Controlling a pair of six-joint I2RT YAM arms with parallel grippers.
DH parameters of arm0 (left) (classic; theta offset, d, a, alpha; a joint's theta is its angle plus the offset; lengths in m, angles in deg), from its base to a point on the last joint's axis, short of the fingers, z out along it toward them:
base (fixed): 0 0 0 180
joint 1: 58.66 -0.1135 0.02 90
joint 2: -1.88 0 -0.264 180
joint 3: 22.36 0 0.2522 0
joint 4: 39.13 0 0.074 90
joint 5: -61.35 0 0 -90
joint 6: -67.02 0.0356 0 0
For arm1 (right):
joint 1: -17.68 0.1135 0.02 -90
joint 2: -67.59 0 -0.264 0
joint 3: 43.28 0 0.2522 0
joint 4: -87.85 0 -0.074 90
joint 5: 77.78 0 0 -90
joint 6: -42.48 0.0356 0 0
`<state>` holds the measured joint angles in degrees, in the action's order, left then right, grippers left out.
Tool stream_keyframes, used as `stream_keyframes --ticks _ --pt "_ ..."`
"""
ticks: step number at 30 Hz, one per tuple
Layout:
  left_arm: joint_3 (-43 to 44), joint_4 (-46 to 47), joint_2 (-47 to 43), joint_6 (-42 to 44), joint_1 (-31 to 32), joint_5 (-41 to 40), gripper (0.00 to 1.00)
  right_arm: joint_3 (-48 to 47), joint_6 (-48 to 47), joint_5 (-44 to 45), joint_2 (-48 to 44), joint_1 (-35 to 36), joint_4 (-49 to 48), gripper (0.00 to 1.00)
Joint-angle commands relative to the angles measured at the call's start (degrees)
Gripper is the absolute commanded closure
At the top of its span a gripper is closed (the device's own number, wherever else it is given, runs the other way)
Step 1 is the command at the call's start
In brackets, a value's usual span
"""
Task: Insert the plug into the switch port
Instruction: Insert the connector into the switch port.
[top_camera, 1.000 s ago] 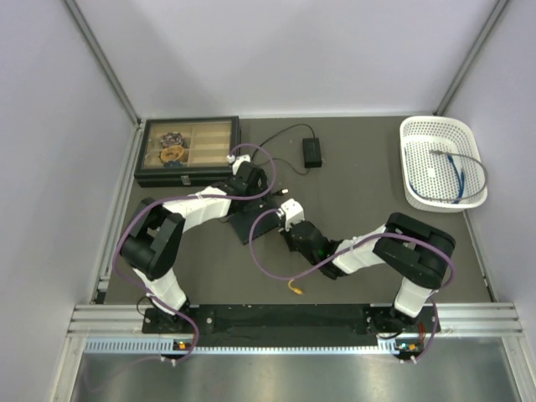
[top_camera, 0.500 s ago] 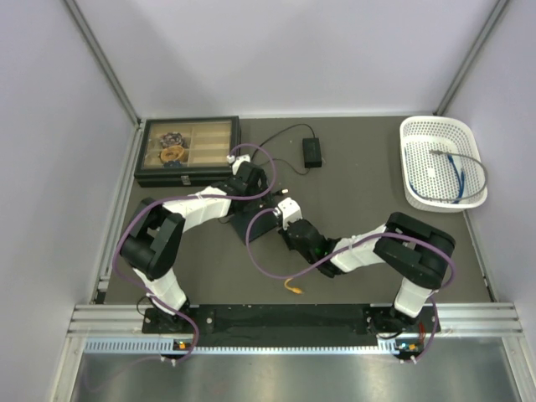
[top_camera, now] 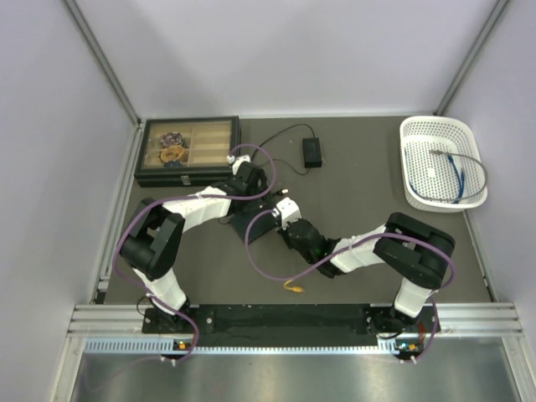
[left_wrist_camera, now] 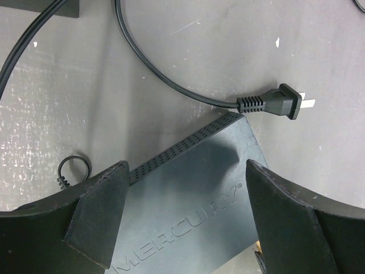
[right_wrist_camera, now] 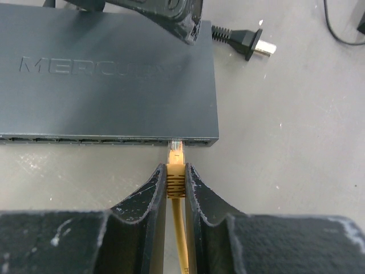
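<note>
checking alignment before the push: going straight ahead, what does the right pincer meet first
The yellow plug in the right pincer leads, meeting the port row on the dark grey switch, near the row's end. Exact socket alignment is unclear.

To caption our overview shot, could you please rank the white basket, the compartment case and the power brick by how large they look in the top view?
1. basket and case: about alike, so not ranked; the basket looks squarer, the case wider.
2. power brick: clearly the smallest.
</note>
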<state>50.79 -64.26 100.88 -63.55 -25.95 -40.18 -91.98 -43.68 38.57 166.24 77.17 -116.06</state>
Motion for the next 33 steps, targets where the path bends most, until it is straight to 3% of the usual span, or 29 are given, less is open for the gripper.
stream_keyframes --ticks 1,13,26,33 --pt "0.9 -3.3 -1.09 -1.35 0.43 2.65 0.14 -0.66 -1.2 1.42 -1.8 1.07 -8.73 1.0" --pt "0.55 -1.63 -1.18 0.5 0.51 6.87 0.17 0.75 -5.75 -1.47 4.0 1.07 -19.28 1.0" --pt "-0.6 -0.05 0.84 4.45 0.95 17.06 0.28 -0.57 -9.02 -6.83 3.3 0.28 -19.55 1.0" --pt "-1.04 -0.14 1.54 5.6 1.39 19.87 0.28 -2.06 -9.72 -9.73 2.86 -0.86 -19.19 1.0"
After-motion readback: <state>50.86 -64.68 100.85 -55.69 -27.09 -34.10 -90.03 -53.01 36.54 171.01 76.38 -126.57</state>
